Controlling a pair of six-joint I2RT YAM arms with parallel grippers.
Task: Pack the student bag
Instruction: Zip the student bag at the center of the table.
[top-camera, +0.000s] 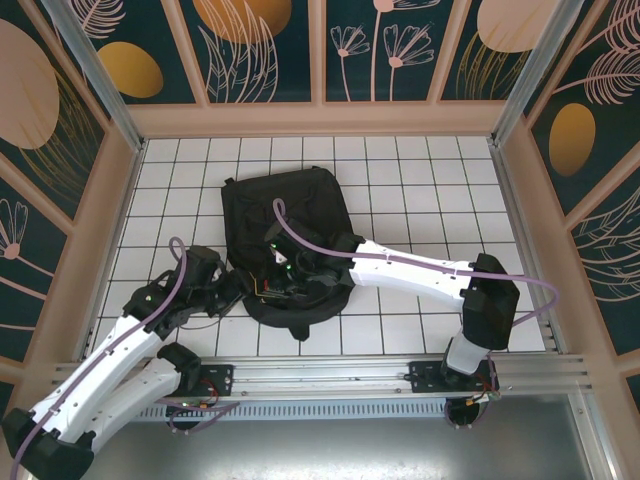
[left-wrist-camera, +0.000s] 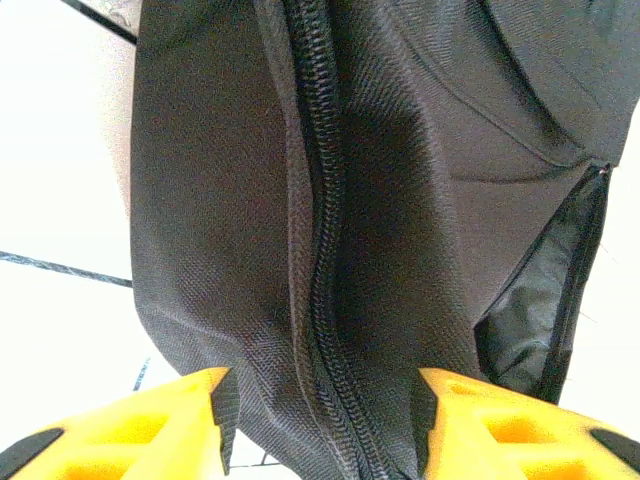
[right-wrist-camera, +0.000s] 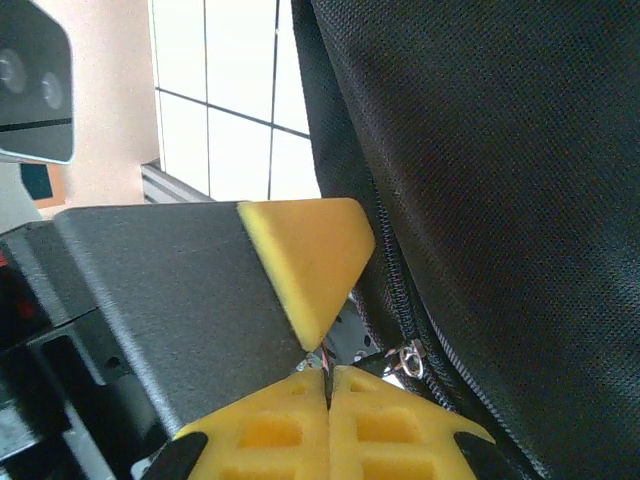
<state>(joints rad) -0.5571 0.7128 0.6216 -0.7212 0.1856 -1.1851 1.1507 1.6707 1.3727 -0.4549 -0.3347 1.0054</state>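
A: At 7 o'clock on the student bag (top-camera: 290, 205), our left gripper (left-wrist-camera: 320, 405) is part open at the fabric around the zipper (left-wrist-camera: 318, 200).
B: Right gripper (right-wrist-camera: 327, 372) is clenched beside the zipper pull (right-wrist-camera: 410, 358). Bag sits mid-table, 12 o'clock from us. We'd say we're early: unzipping, packing still to do.

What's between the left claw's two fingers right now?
Student bag fabric, with its closed zipper running down the middle, fills the gap between the left claw fingers, seen in the left wrist view.
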